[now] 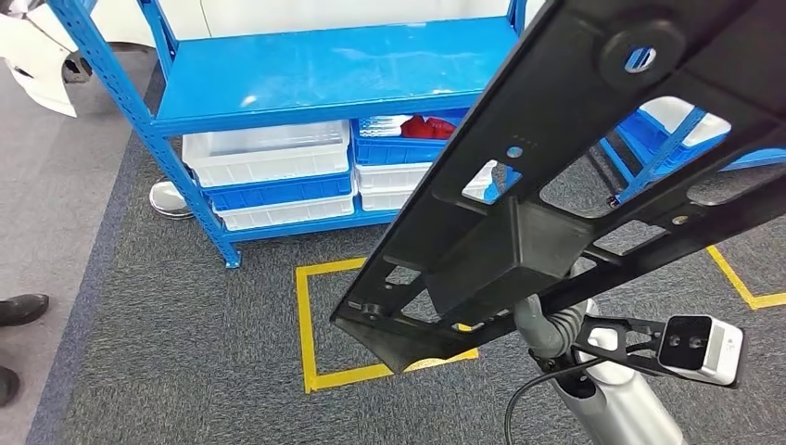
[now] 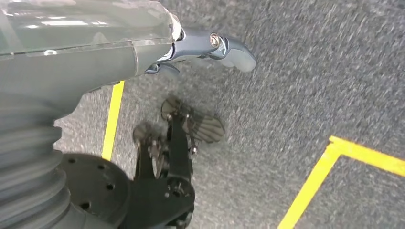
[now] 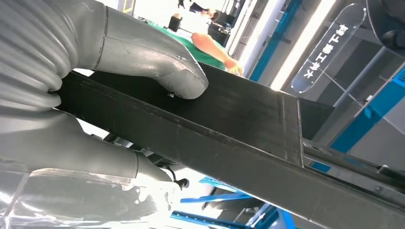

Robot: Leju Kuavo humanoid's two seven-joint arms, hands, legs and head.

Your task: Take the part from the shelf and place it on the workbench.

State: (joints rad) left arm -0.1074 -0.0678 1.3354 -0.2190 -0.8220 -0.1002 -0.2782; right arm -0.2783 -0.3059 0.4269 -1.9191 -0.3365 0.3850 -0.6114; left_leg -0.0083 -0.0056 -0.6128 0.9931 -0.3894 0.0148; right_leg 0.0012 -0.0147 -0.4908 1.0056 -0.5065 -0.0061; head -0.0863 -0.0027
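site: workshop or factory floor. blue steel shelf (image 1: 278, 79) carrying white and blue plastic bins (image 1: 269, 153), grey carpet (image 1: 185, 352) marked with yellow tape lines (image 1: 306, 324), long strip lights (image 3: 301, 43) and blue steel racking uprights (image 3: 272, 43) overhead.

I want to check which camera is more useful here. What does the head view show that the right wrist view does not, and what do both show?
Only the head view shows much of the long black part with its cut-out openings, the blue shelf with white and blue bins, the grey carpet with a yellow floor marking, and a person's shoe.

Only the right wrist view shows up close the right hand gripping the part's box-shaped section, thumb on top, and a hanging sign overhead.

Both show the black part, the right hand gripping it, and blue shelving.
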